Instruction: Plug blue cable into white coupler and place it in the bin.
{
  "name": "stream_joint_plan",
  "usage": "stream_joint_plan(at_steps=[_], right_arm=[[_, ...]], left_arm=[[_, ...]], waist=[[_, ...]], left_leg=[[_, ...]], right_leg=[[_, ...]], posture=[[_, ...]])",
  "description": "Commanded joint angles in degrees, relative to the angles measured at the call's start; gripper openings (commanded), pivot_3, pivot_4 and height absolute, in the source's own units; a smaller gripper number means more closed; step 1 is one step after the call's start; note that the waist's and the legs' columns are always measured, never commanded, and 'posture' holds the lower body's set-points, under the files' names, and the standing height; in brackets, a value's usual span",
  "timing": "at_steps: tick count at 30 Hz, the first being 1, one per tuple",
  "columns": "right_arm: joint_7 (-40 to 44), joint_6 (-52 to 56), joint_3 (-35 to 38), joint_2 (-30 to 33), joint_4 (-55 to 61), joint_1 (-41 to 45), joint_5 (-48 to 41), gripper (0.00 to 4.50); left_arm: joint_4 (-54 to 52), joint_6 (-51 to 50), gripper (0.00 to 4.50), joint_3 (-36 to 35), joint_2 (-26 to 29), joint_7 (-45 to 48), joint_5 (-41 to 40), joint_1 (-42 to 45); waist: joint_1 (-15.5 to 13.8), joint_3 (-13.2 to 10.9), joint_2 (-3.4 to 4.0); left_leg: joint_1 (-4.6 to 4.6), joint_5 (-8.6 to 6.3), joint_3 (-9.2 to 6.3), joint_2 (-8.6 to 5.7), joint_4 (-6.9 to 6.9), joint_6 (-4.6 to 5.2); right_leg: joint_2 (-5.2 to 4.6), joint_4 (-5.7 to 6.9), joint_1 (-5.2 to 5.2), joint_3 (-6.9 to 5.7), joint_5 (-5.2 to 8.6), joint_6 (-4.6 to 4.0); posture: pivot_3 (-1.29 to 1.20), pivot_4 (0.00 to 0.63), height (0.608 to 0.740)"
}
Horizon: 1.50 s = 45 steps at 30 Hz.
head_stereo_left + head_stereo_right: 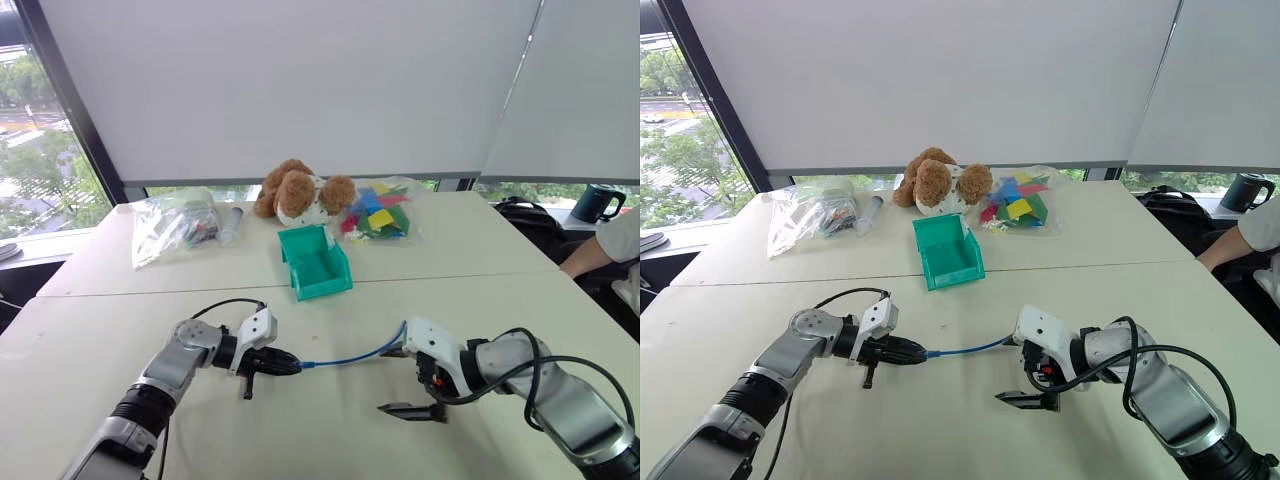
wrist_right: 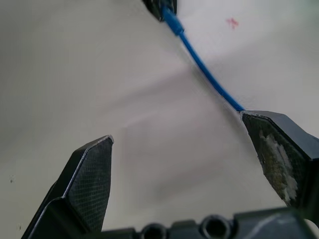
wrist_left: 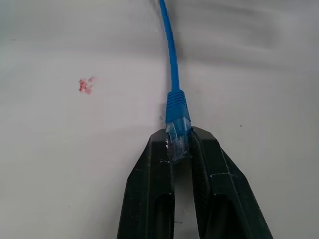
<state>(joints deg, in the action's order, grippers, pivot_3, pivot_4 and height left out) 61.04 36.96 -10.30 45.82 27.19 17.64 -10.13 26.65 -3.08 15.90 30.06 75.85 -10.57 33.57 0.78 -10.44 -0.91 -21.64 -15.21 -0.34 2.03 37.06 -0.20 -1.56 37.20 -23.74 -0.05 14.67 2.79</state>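
Left gripper point(image 3: 179, 149) is clenched on the clear plug of the blue cable point(image 3: 172, 59), which runs across the table point(image 1: 330, 430) toward the right gripper point(image 2: 184, 164), whose jaws stand apart, empty. Cable appears light and limp; grip the rigid plug, not the cord.

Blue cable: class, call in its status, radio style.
Left gripper shut on blue cable plug. Right gripper open. Bin empty.
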Motion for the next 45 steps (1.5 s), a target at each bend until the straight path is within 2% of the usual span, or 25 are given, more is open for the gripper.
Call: stream_joint_plan(at_steps=[1,5,9,15,18,24,33,36,43,45], right_arm=[[-2.12,4.79,2.7,-3.76,1.65,1.4,-6.08,4.5],[-6.19,14.37,6.57,-7.83,2.64,0.39,-13.03,4.5],[-13.0,30.2,14.25,-14.16,4.33,0.67,-23.02,4.5],[-26.81,45.8,24.48,-29.43,-2.97,7.33,-26.89,4.5],[-32.37,49.81,30.49,-37.04,-6.75,11.34,-26.92,4.5],[-39.21,55.29,40.47,-48.11,-10.74,17.89,-27.31,4.5],[-45.12,55.54,44.36,-53.41,-13.69,21.17,-29.24,4.5],[-45.8,55.54,44.0,-53.42,-13.68,21.12,-29.99,3.71],[-46.87,55.54,43.18,-53.44,-13.54,20.69,-32.03,0.1],[-47.32,55.54,42.71,-53.61,-13.47,20.43,-32.59,0.04]], left_arm=[[-2.19,-1.37,0.04,-1.06,-1.07,-1.19,-0.27,-1.08],[-7.75,-3.42,0.04,-4.91,-3.22,-4.89,-3.33,-1.33],[-13.67,-4.38,0.04,-8.42,-5.47,-10.23,-5.37,-1.88],[-21.23,-5.73,0.04,-9.02,-7.06,-14.32,-6.14,-3.64],[-22.56,-5.73,0.04,-8.5,-7.06,-14.99,-5.58,-4.07],[-22.87,-5.05,0.04,-7.94,-6.94,-15.59,-5.03,-4.32],[-23.62,-5.04,0.04,-7.53,-6.5,-15.94,-4.59,-4.91],[-23.95,-5.11,0.0,-7.46,-6.33,-16.1,-4.53,-5.09],[-23.96,-4.86,0.0,-7.4,-6.22,-16.57,-4.2,-4.96],[-23.65,-4.56,0.0,-7.48,-6.49,-16.86,-4.03,-4.59]], waist=[[-0.11,0.0,0.0],[-0.4,-0.02,-0.04],[-0.5,-0.02,-0.04],[0.08,-0.01,-0.02],[-0.07,-0.01,0.0],[-0.08,-0.01,0.02],[0.12,-0.02,0.05],[0.14,-0.02,0.05],[0.16,-0.02,0.05],[0.15,-0.02,0.06]], left_leg=[[0.0,0.0,0.0,0.0,0.0,0.0],[-0.16,0.0,-0.04,-0.01,0.05,0.0],[-0.71,0.01,-0.09,-0.01,0.25,-0.01],[-0.65,0.01,-0.07,-0.01,0.18,-0.01],[-0.65,0.01,-0.08,0.0,0.14,-0.01],[-0.72,0.01,-0.08,-0.02,0.12,-0.01],[-0.73,0.01,-0.08,-0.02,0.08,-0.01],[-0.73,0.01,-0.08,-0.02,0.07,0.0],[-0.73,0.01,-0.08,-0.02,0.07,0.0],[-0.73,0.01,-0.08,-0.02,0.07,0.0]], right_leg=[[0.0,0.0,0.0,0.0,0.0,0.0],[-0.06,-0.01,-0.05,-0.03,-0.03,0.05],[-0.13,0.06,-0.52,-0.05,-0.13,0.16],[-0.07,0.13,-0.57,-0.02,-0.15,0.16],[-0.04,0.16,-0.61,-0.02,-0.15,0.14],[-0.06,0.15,-0.67,-0.02,-0.15,0.15],[-0.05,0.15,-0.71,-0.02,-0.15,0.15],[-0.04,0.15,-0.71,-0.02,-0.15,0.15],[-0.04,0.15,-0.71,-0.02,-0.15,0.15],[-0.04,0.15,-0.71,-0.02,-0.15,0.15]], posture=[[0.0,0.15,0.74],[0.0,0.15,0.74],[0.0,0.15,0.74],[0.0,0.15,0.74],[0.0,0.15,0.74],[0.0,0.15,0.74],[0.0,0.15,0.74],[0.0,0.15,0.74],[0.0,0.15,0.74],[0.0,0.15,0.74]])
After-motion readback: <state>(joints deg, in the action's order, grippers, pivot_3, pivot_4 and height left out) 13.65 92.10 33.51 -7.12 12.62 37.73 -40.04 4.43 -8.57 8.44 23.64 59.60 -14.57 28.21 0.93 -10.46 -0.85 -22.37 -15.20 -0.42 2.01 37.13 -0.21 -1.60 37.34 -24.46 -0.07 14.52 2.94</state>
